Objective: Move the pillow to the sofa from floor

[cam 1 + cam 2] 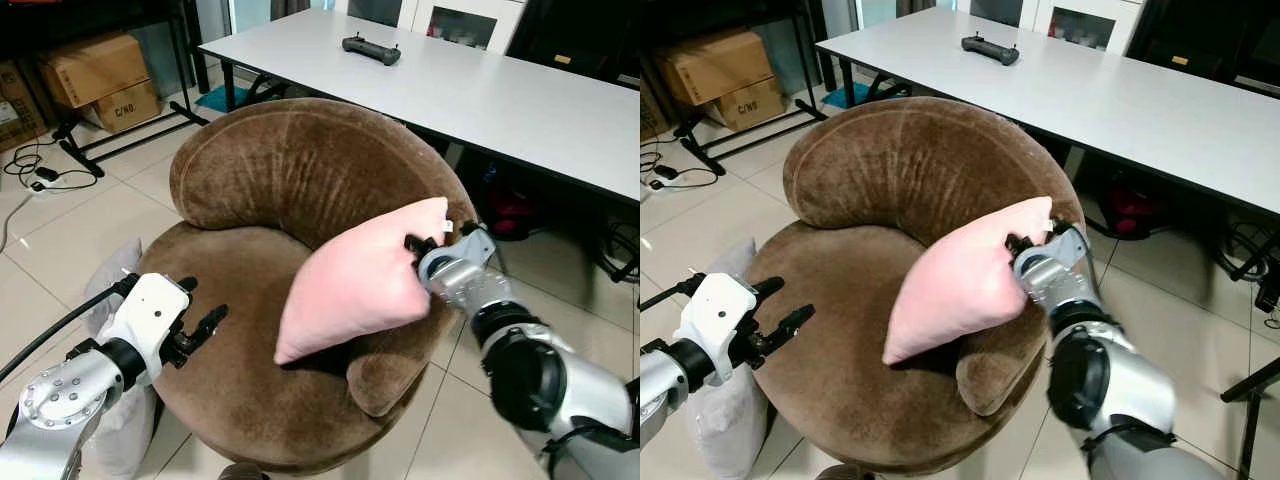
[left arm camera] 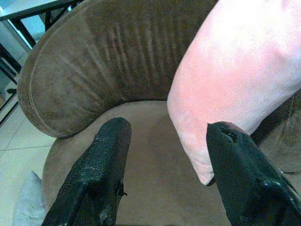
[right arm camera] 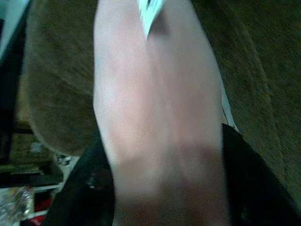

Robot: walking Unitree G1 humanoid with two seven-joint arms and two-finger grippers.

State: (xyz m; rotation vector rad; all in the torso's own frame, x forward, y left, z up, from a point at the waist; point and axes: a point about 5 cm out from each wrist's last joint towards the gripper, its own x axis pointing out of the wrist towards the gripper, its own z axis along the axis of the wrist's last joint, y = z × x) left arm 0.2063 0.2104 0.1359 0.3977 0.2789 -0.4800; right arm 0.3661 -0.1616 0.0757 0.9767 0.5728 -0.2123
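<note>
A pink pillow leans tilted on the seat of the round brown sofa, against its right arm. My right gripper is shut on the pillow's upper right corner; in the right wrist view the pillow sits between both black fingers. My left gripper hovers open over the seat's front left, apart from the pillow. In the left wrist view its fingers frame the pillow's lower corner and the sofa back.
A grey cushion lies on the tiled floor at the sofa's left. A white table with a black controller stands behind. Cardboard boxes and cables are at the far left.
</note>
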